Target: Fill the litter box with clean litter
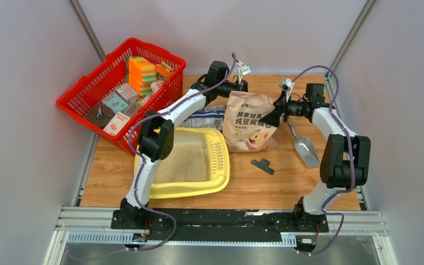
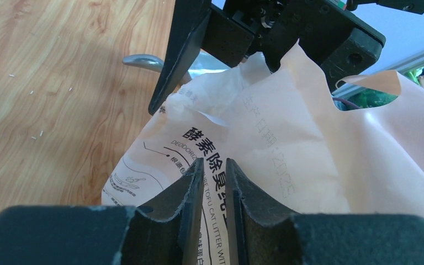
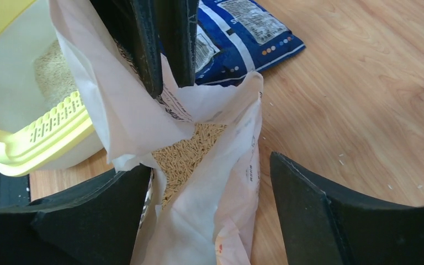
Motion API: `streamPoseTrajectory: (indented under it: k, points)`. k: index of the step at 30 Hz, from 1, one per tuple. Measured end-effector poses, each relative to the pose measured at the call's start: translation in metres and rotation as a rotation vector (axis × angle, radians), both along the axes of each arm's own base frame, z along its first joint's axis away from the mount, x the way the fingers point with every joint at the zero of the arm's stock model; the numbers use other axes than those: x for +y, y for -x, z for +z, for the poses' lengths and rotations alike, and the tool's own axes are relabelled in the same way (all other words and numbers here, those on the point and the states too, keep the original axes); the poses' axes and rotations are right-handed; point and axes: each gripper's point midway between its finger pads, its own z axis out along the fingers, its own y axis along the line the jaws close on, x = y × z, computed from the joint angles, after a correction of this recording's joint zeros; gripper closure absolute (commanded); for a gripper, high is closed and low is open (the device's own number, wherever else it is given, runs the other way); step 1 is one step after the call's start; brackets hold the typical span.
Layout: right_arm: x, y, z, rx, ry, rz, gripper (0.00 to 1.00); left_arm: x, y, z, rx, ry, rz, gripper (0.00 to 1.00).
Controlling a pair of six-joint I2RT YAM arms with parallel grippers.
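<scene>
The pale-yellow litter box [image 1: 221, 176] lies in front of the left arm and holds a layer of beige litter [image 1: 185, 163]; its grid strip shows in the right wrist view [image 3: 44, 132]. The tan paper bag [image 1: 251, 121] stands upright behind it with its top open. Tan pellets [image 3: 182, 154] show inside it. My left gripper [image 1: 242, 86] is shut on the bag's upper edge, with the paper pinched between its pads [image 2: 214, 163]. My right gripper [image 1: 277, 113] is open wide, with the bag's open mouth between its jaws [image 3: 210, 163].
A red mesh basket [image 1: 121, 83] of small boxes sits at the back left. A blue-and-white bag [image 1: 207, 116] lies flat behind the litter box. A grey scoop [image 1: 305, 146] lies to the right of the tan bag and a black clip in front of it.
</scene>
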Motion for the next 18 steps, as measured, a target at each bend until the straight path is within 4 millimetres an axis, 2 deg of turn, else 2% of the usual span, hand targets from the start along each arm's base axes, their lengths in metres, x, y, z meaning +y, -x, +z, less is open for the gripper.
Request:
streamPoseTrajectory:
  k: [6,10,12,14,18]
  points:
    - [0.01,0.006,0.001,0.01,-0.033,0.043,0.23,0.003,-0.001,-0.001,0.01,-0.007,0.005,0.72]
    - [0.016,0.014,-0.008,0.05,-0.052,0.051,0.23,0.005,-0.002,-0.003,0.021,-0.014,0.009,0.72]
    - [0.019,0.019,-0.012,0.073,-0.061,0.046,0.21,0.005,-0.002,-0.003,0.024,-0.014,0.01,0.72]
    - [0.02,0.022,-0.012,0.077,-0.065,0.038,0.15,0.005,-0.002,-0.003,0.026,-0.015,0.011,0.71]
    - [0.018,0.018,-0.002,0.055,-0.043,-0.016,0.08,0.006,-0.004,-0.004,0.024,-0.022,0.018,0.65]
